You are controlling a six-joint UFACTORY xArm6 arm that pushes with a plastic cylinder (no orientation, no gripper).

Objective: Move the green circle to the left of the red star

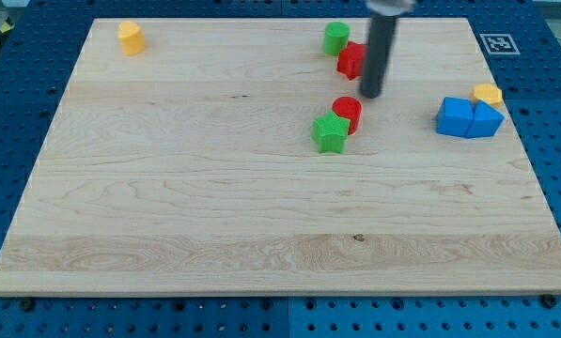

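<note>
The green circle [335,38] stands near the view's top, just up and left of the red star [351,60], touching or almost touching it. My tip [370,95] is below and right of the red star, and the rod hides part of the star's right side. A red circle [347,113] lies just below and left of my tip, with a green star [330,132] touching its lower left.
A yellow block [131,38] sits at the top left. Two blue blocks [456,117] [484,121] sit together at the right edge of the wooden board [214,216], with a yellow block [488,94] just above them.
</note>
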